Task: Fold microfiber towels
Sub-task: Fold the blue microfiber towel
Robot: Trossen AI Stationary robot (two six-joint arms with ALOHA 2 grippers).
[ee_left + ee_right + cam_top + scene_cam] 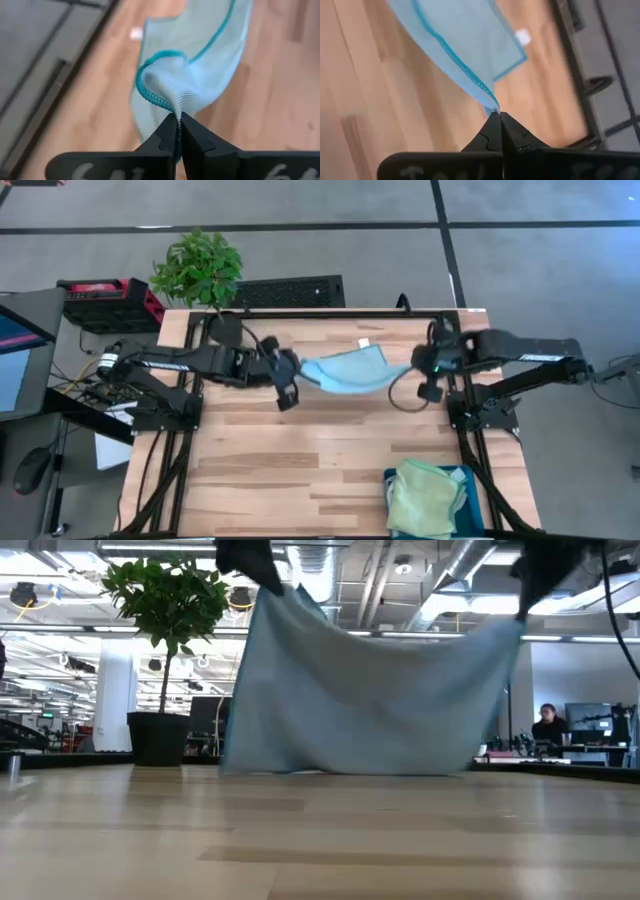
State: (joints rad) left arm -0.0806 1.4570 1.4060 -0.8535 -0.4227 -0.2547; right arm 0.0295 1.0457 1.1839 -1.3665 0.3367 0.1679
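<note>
Held up over the far half of the desk: the light blue towel, stretched between both arms, lower hem just brushing the wood in the low view. Left pincer pressed together on one bunched corner; right pincer pinched on the opposite corner, edge pulled taut. Seen near the front right corner: a pale green towel heaped in the teal bin, a potted plant at the desk's back left corner. Judged best for this step: both corners kept level, tension kept even, cloth lowered slowly so the hem landed flat and unwrinkled before any fold.
</note>
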